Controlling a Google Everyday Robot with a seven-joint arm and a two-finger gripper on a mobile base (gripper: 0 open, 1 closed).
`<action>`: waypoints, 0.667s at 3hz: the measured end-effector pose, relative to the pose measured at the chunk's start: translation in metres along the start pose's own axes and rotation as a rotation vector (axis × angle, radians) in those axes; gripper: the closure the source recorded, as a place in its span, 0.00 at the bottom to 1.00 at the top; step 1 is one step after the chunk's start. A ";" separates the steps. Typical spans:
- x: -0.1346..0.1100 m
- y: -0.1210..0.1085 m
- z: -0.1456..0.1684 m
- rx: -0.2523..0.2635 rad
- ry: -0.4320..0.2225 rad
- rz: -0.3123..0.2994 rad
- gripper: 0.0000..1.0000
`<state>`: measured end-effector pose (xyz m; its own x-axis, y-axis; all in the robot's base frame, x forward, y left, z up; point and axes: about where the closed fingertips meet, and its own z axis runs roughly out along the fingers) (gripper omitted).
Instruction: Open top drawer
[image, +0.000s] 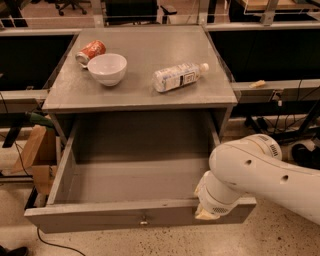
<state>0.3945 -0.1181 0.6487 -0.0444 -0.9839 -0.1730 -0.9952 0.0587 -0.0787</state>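
top drawer (107, 209) sits under the table (142, 52), pulled well out past the table's front edge. The box looks empty where visible. My read: at or near full travel.

Handling: rigid grey box, wide and deep, shouldn't flex. Empty, so probably light, with slide friction as the main load. Wide front with 1 small knob (144, 220) at centre: take hold there and pull straight. An off-centre pull near a corner could rack it. The knob is small and metal, likely slick, so the pinch must be square. The front panel's top rim is the fallback hold.

gripper (205, 214) is low at the drawer's front-right corner, on the front rim, well apart from the knob. It's nearly closed and holds the drawer's front panel.

Hidden: the top rim at the right end of the front panel, behind the arm. Slides not visible. The floor below the drawer is in view.

On the table: can (91, 51) near the back-left corner, bowl (107, 67) just beside it, bottle (177, 77) lying toward the right edge.
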 end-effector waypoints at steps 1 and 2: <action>0.003 0.006 0.000 -0.007 0.002 0.005 1.00; 0.003 0.006 0.000 -0.007 0.002 0.005 0.81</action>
